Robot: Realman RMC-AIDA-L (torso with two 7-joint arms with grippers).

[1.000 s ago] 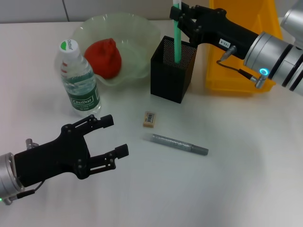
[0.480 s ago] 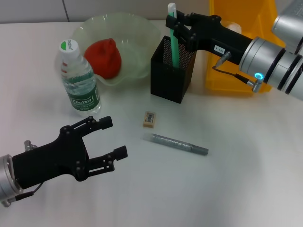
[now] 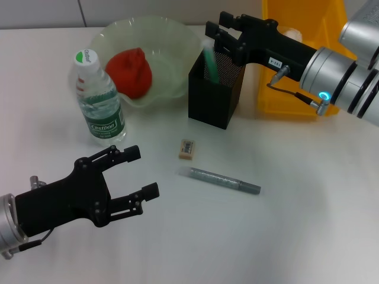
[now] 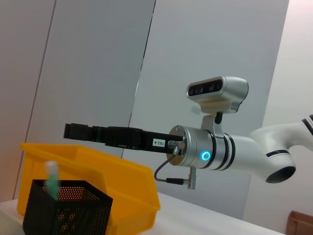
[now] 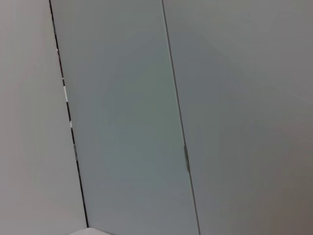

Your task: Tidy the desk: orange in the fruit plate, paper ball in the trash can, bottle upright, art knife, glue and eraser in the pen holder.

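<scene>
The left gripper [image 3: 141, 171] hangs over the near left corner of the table [image 3: 308, 225], fingers spread wide and holding nothing. Past it, mid-table, lie a grey pen-like stick [image 3: 224, 180] and the eraser [image 3: 187, 148]. The bottle [image 3: 98, 102] stands upright toward the left edge. Farther back, the orange [image 3: 130, 72] sits in the fruit plate [image 3: 172, 50]. The right gripper [image 3: 220, 29] is above the pen holder [image 3: 214, 92], fingers apart, with a green stick [image 3: 210, 61] inside. The trash can [image 3: 296, 71] is at the far right.

I note the green stick [image 3: 209, 64] has dropped deeper into the pen holder [image 3: 215, 89]; only its top now shows above the rim. My right gripper [image 3: 218, 34] has let go, its fingers spread above the holder.
</scene>
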